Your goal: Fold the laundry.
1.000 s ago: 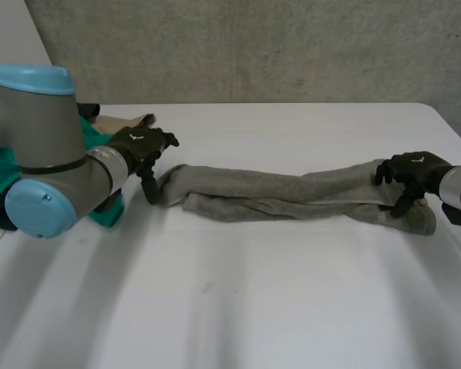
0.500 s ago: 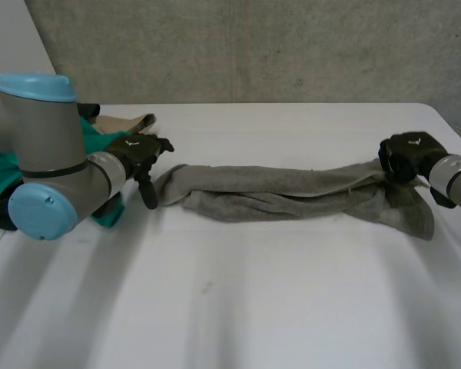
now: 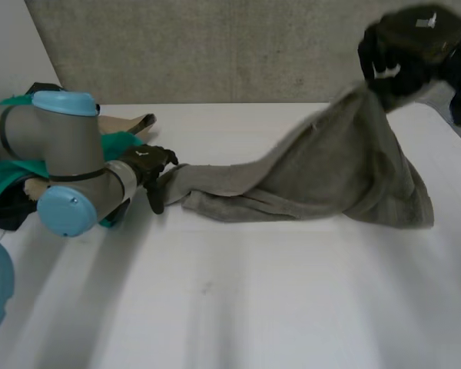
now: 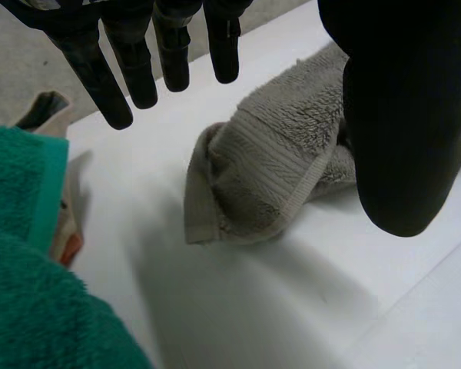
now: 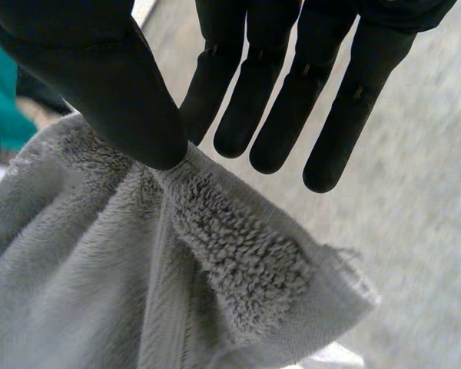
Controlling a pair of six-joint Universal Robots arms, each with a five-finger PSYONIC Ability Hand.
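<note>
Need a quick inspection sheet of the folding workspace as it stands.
Surface: white table, carrying the low end of the grey towel.
Job's things: grey towel, one end held high, draping down to the table.
Clutter: teal cloth and a brown flat piece by the left arm.
Hands: right hand pinches the towel's high end between thumb and fingers; left hand open, fingers straight over the low end.
Cables: nothing seen.
Surroundings: grey concrete wall behind.

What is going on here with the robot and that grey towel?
The robot is working on a grey towel on the white table. Its right hand pinches one end between thumb and fingers and holds it high above the table, so the towel slopes down. The other end lies on the table by the open left hand.
</note>
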